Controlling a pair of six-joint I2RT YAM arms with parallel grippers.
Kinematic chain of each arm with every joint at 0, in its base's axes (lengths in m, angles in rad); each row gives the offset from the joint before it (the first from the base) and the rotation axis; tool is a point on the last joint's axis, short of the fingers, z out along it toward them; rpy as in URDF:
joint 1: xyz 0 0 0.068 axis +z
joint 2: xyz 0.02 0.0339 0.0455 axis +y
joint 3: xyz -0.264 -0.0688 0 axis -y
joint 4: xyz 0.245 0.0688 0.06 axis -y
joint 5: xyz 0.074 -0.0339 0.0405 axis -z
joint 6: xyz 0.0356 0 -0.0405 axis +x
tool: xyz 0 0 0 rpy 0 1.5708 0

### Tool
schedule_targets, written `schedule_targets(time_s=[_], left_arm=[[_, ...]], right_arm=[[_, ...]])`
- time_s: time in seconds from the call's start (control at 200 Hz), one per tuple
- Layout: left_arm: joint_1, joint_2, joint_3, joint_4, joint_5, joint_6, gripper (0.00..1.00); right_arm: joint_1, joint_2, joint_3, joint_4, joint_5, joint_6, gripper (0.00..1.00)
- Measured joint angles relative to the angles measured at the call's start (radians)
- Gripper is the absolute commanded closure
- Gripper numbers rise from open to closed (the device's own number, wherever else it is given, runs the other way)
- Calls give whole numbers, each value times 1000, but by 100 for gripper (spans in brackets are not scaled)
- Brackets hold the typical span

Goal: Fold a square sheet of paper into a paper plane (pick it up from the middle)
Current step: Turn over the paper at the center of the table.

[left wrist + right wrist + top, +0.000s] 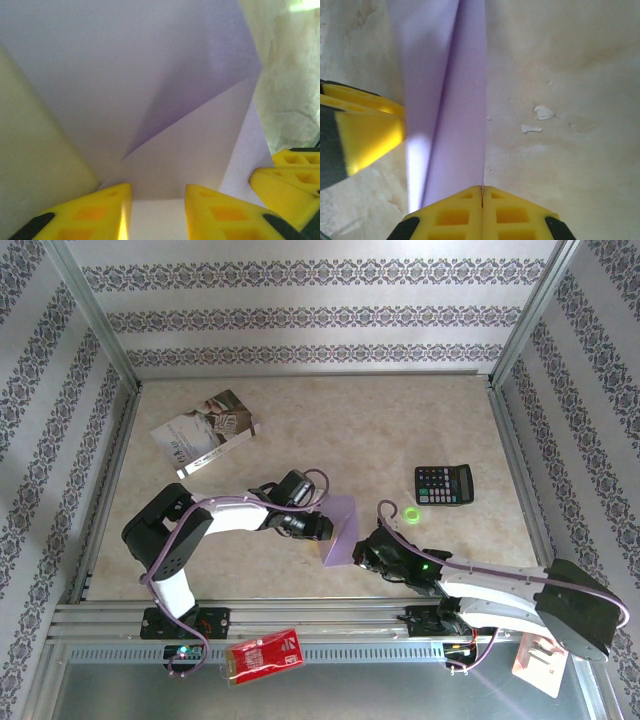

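Observation:
The square sheet of paper (343, 525) is pale lilac and creased, held by my right gripper only. My left gripper (322, 530) is at its left side. In the left wrist view the folded sheet (150, 75) shows a diagonal flap, and its near edge lies across the gap of the left gripper (158, 200), whose yellow fingers (100, 212) stand apart, open. My right gripper (362, 552) holds the sheet's near right edge. In the right wrist view the gripper (482, 192) is shut on the paper's (455, 100) edge.
A printed booklet (205, 430) lies at the back left. A black calculator (443, 484) and a green ring (413, 513) sit to the right. A red packet (265, 653) rests on the front rail. Metal frame posts border the table.

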Motion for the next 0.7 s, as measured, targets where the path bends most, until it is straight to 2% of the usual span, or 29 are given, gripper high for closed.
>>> schedule_targets(time_s=[0.18, 0.29, 0.385, 0.46, 0.525, 0.699], left_arm=[[23, -113, 0, -7, 5, -54, 47], [78, -203, -2, 6, 22, -89, 44], [142, -264, -17, 15, 31, -108, 44], [198, -307, -49, 12, 29, -115, 44], [245, -337, -80, 0, 21, -118, 44], [315, -399, -143, -65, -34, -122, 45]], right_arm=[[-137, -106, 70, -220, -35, -164, 100], [-240, -154, 205, -396, -63, -327, 100], [-261, -139, 352, -537, -59, -462, 100], [-227, -87, 460, -630, -26, -551, 100], [-153, -10, 544, -696, 17, -608, 100], [39, 266, 642, -735, 42, -658, 100]])
